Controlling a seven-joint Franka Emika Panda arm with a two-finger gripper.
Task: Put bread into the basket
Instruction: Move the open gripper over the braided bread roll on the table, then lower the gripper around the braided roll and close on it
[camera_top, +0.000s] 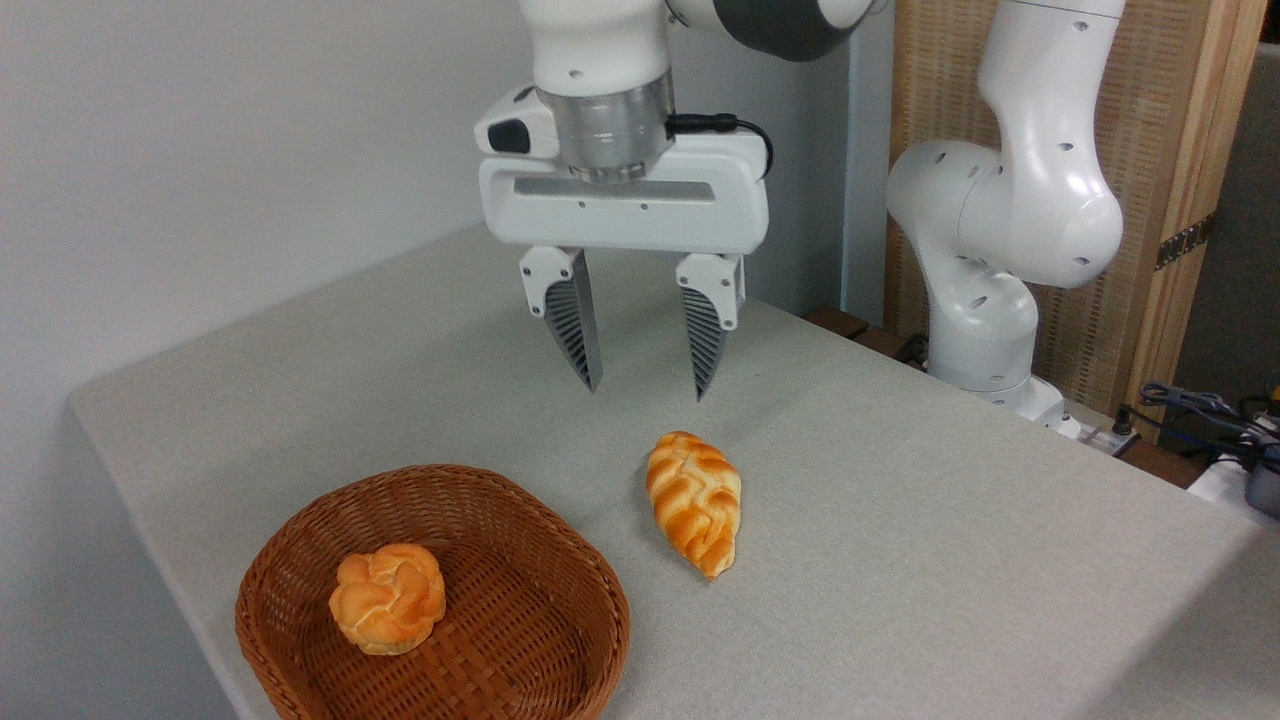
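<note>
- Overhead, the pincer (645, 385) hangs in the air with its two ribbed fingers (575, 320) pointing down and set apart, nothing between them.
- Its tips are above the worktop (900, 520) and clear of everything on it.
- Below the pincer and a little toward the camera, the bread (695, 500) lies flat on the pale grey worktop: a braided golden-orange loaf with pale creases, its rounded end toward the pincer and its pointed end toward the camera.
- Left of the loaf, near the front edge of the worktop, sits the basket (560, 555), shallow, brown and woven; the loaf is just beside its right rim but not touching it.
- Inside the basket, toward its left side, rests a round knotted bun (388, 598) of the same orange colour.
- At the right, behind the worktop, the white arm (1010, 220) rises from its base in front of a wooden panel (1150, 150).
- Some cables (1200, 405) lie at the far right edge.
- A plain pale wall (200, 150) fills the left background.
</note>
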